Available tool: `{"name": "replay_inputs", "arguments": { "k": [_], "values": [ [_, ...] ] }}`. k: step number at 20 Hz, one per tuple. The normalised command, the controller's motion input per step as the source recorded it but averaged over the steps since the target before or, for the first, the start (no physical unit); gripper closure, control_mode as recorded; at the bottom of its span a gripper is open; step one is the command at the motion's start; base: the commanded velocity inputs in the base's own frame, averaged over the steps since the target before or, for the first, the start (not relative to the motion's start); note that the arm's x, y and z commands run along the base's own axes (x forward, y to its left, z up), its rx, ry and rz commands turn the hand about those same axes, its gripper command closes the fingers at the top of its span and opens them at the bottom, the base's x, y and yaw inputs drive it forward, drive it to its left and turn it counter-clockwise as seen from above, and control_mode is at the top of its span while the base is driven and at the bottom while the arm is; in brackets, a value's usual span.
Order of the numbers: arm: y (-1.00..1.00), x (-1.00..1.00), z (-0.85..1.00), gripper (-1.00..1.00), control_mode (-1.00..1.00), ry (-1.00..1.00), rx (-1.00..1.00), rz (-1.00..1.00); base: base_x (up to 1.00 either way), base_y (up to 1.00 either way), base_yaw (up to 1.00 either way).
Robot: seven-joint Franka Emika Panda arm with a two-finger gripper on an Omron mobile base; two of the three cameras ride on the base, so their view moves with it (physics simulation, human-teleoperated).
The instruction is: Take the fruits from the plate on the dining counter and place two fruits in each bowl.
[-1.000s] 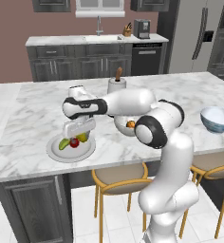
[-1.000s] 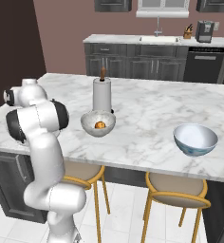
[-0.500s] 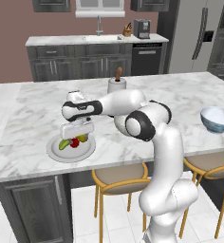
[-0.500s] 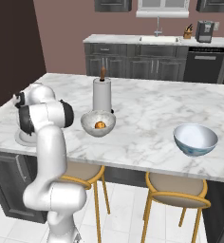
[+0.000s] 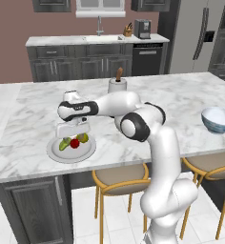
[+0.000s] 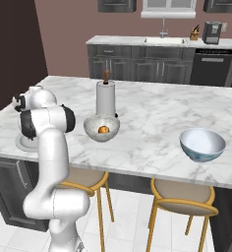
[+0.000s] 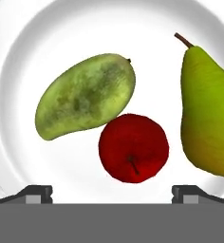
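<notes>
- My gripper (image 5: 72, 129) hangs right over the plate (image 5: 57, 153), fingers spread wide, nothing between them.
- Plate sits near the front edge of the dining counter (image 5: 190, 102), toward its left end as the left base view has it.
- Three fruits on the plate: green mango (image 7: 85, 96), red apple (image 7: 134, 147) touching the mango's lower side, pear (image 7: 208, 109) just beside the apple, stem up in the hand view.
- Apple lies roughly between my fingertips (image 7: 35, 192) in the hand view, so I judge it the next pick.
- Speckled grey bowl (image 6: 101, 127) sits mid-counter just in front of a paper towel roll (image 6: 105, 98); it holds one orange fruit (image 6: 103, 130).
- Blue-sided bowl (image 6: 202, 144) sits toward the right end near the front edge, looks empty.
- Progress, my read: one of four fruits placed; left is one more into the grey bowl and two into the blue one.
</notes>
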Motion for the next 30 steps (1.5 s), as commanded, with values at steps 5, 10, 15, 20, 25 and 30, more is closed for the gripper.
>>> {"name": "replay_inputs", "arguments": {
  "k": [5, 10, 15, 20, 25, 30],
  "values": [
    [0.17, 0.26, -0.14, -1.00, -1.00, -0.04, 0.00, -0.04, 0.00, 0.00, 0.00],
    [-0.01, 0.09, -0.19, -1.00, -1.00, -0.01, 0.00, -0.04, 0.00, 0.00, 0.00],
    [-0.20, -0.11, -0.03, -1.00, -1.00, 0.00, 0.00, 0.00, 0.00, 0.00, 0.00],
    [-0.05, -0.35, 0.00, -1.00, -1.00, -0.01, 0.00, 0.00, 0.00, 0.00, 0.00],
    [0.00, -0.10, -0.13, -1.00, -1.00, -0.01, 0.00, 0.00, 0.00, 0.00, 0.00],
    [-0.06, 0.22, -0.16, -1.00, -1.00, -0.09, 0.00, 0.00, 0.00, 0.00, 0.00]
  ]
}}
